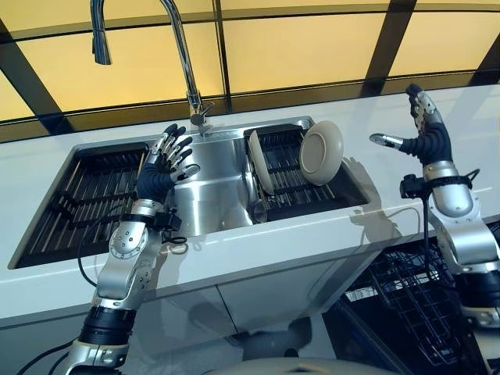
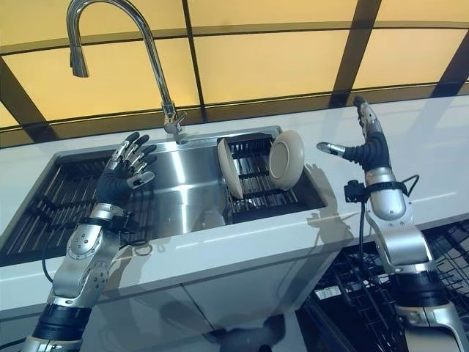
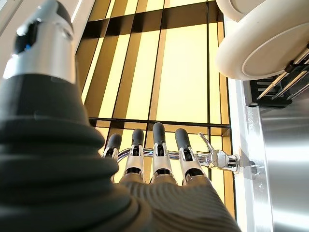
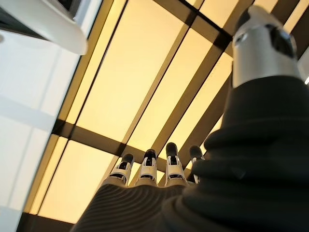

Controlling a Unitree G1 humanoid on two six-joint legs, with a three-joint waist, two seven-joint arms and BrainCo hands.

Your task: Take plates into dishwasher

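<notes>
Two cream plates stand on edge in the black rack [image 1: 285, 176] in the right half of the steel sink [image 1: 211, 187]: a round one [image 1: 322, 152] leaning at the right and a thinner one [image 1: 258, 162] edge-on at the rack's left. My left hand [image 1: 162, 166] is raised over the sink's left part, open and empty. My right hand [image 1: 422, 133] is raised over the white counter right of the sink, open and empty, a hand's width from the round plate. A plate's underside [image 3: 260, 48] shows in the left wrist view.
A tall curved faucet [image 1: 183, 55] rises behind the sink's middle. A second black rack [image 1: 86, 191] fills the sink's left half. The dishwasher's dark wire basket [image 1: 414, 305] is pulled out low at the right, under the white counter [image 1: 312, 250].
</notes>
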